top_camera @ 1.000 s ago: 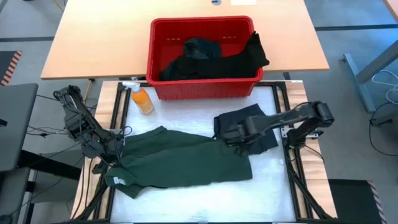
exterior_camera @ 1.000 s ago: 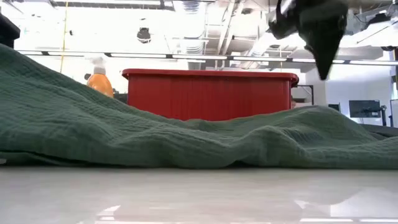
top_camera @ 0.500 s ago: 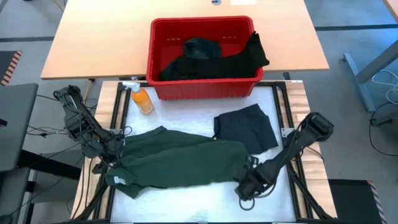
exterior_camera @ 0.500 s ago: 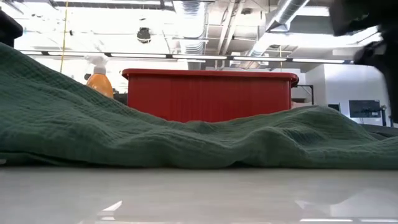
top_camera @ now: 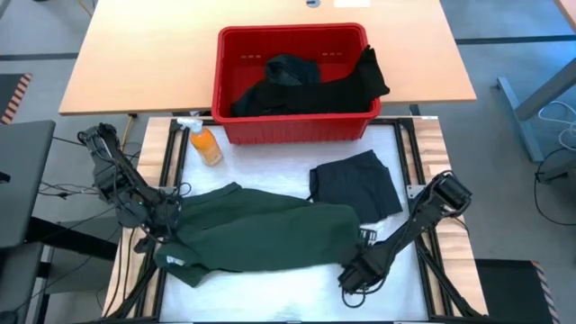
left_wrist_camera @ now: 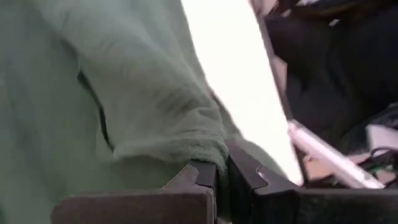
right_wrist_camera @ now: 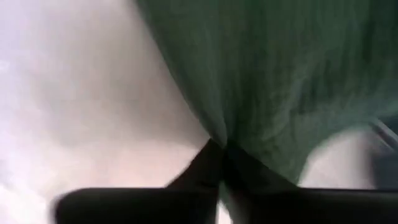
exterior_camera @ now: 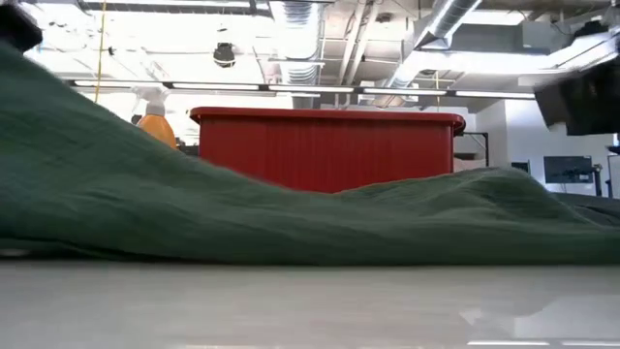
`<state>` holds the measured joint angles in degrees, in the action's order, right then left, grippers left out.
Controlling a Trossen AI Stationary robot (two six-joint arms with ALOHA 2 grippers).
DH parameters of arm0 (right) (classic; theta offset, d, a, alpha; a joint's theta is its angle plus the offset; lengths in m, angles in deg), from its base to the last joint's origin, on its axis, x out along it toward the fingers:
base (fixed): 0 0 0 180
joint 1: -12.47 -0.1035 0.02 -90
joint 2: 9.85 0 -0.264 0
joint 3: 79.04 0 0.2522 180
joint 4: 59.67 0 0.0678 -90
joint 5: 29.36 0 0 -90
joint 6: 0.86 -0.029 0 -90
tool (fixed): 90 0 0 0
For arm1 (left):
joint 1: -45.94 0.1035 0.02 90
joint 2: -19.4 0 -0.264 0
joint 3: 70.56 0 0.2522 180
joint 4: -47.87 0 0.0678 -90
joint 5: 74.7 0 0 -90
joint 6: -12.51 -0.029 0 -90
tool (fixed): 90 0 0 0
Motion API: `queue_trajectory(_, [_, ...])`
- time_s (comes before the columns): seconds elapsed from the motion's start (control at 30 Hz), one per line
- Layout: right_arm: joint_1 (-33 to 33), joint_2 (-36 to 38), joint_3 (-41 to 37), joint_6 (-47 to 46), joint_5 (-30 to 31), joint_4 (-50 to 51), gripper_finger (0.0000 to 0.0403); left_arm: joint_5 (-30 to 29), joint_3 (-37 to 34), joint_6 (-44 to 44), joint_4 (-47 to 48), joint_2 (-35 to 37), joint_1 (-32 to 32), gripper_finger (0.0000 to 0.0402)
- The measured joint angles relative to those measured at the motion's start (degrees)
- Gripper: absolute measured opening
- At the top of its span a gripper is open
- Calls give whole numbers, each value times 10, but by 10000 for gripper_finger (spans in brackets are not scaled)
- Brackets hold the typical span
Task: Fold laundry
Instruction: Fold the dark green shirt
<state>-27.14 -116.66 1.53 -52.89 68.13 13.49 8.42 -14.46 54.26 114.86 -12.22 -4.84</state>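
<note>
At the left edge of the bench [top_camera: 270,292], the left gripper [left_wrist_camera: 221,180] has its fingers pinched together on the collar end of the green shirt [top_camera: 261,238], apparently to pin that end so the cloth stays stretched out. The shirt lies spread across the middle of the bench, with an orange spray bottle [top_camera: 205,144] beyond it and the red basket [top_camera: 292,126] behind, where more dark laundry [top_camera: 306,85] waits. A folded black garment [top_camera: 355,184] sits just right of the shirt. At the shirt's lower right corner, the right gripper [right_wrist_camera: 224,155] has its fingers narrowed onto the hem, likely to lift it for a fold. From the high view both grips are hidden under the arms, and the low view shows mostly a green ridge.
</note>
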Motion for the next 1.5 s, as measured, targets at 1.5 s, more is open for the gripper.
queue_trajectory(1.5, [-115,72,69,-193,-124,-9,150,78,-98,270,-710,-537,-152,0])
